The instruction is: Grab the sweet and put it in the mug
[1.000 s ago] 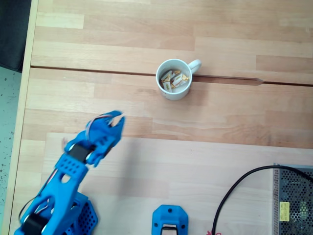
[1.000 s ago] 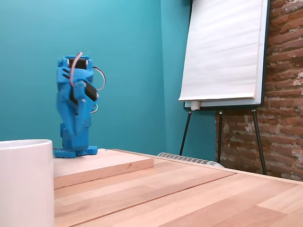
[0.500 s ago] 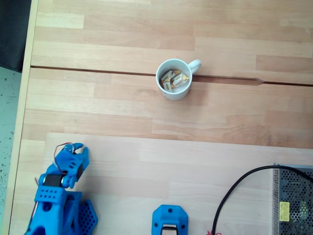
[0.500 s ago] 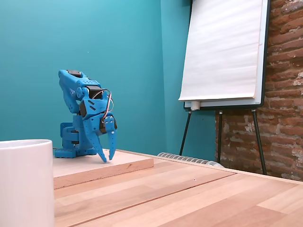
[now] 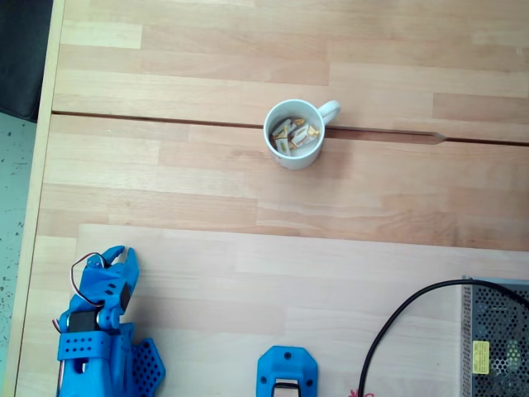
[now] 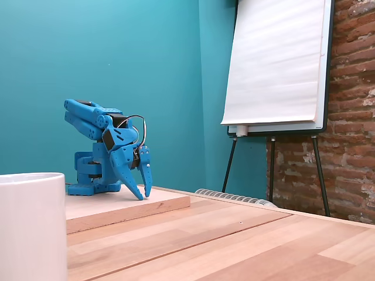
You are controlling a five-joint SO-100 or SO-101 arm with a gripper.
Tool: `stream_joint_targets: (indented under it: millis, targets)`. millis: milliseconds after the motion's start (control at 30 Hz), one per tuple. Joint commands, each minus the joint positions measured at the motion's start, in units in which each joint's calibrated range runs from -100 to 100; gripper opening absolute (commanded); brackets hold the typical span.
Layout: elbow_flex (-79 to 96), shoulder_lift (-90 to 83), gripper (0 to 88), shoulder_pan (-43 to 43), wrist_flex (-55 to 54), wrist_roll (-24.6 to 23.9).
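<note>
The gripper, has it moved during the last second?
Yes. In the top-down fixed view the gripper has pulled back from the mug toward the arm's base, folding down over the raised wooden board.

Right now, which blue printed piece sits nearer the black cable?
The small blue mount at the bottom edge; the arm with the tool stands far left.

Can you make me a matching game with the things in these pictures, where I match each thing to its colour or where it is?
Things:
1. mug
2. sweets
3. hand
4. cable

Descriptions:
A. black, curving at the lower right in the top-down fixed view
B. blue, tips down on the raised wooden board
C. white, with a small handle
D. lying inside the mug

Pairs: 1-C, 2-D, 3-B, 4-A
</note>
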Motion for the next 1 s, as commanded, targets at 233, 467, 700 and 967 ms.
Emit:
stream_joint_targets:
  millis: [233,467,700,967]
  targets:
    - [1.7,-0.4,3.8,-0.6,0.5,6.7]
    - [1.7,-0.4,3.8,-0.6,0.5,7.0]
    - [1.7,-0.4,3.8,-0.6,0.5,7.0]
    - [1.7,-0.4,3.8,-0.6,0.5,7.0]
